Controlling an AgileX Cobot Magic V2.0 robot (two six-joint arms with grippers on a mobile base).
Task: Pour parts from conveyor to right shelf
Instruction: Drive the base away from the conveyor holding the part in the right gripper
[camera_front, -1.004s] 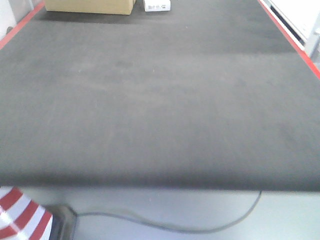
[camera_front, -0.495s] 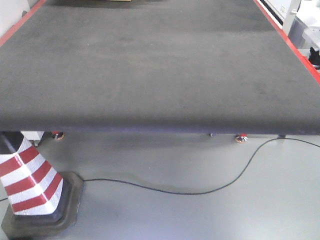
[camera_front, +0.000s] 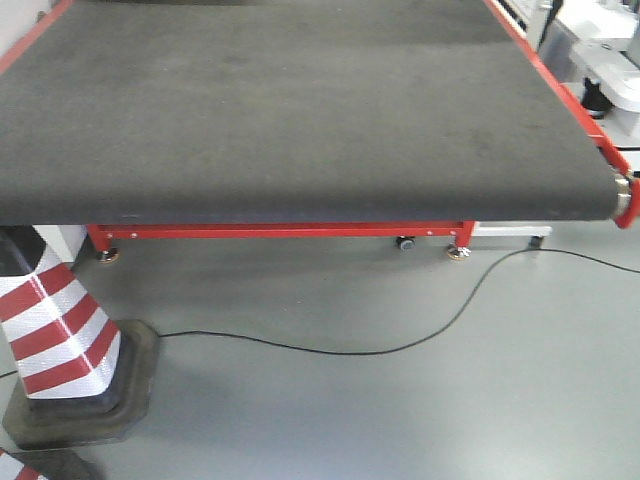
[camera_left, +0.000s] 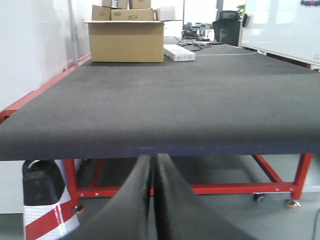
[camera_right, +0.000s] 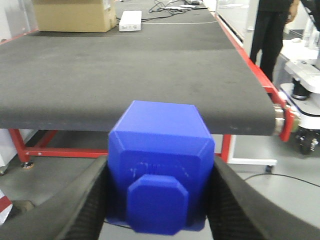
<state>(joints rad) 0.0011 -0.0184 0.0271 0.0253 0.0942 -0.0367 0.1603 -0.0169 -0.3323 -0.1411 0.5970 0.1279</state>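
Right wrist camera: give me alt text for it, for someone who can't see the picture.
The right gripper is shut on a blue block, stud toward the camera, in front of the near end of the conveyor. A cardboard box and a white box sit at its far end; a person in dark trousers stands at the right.
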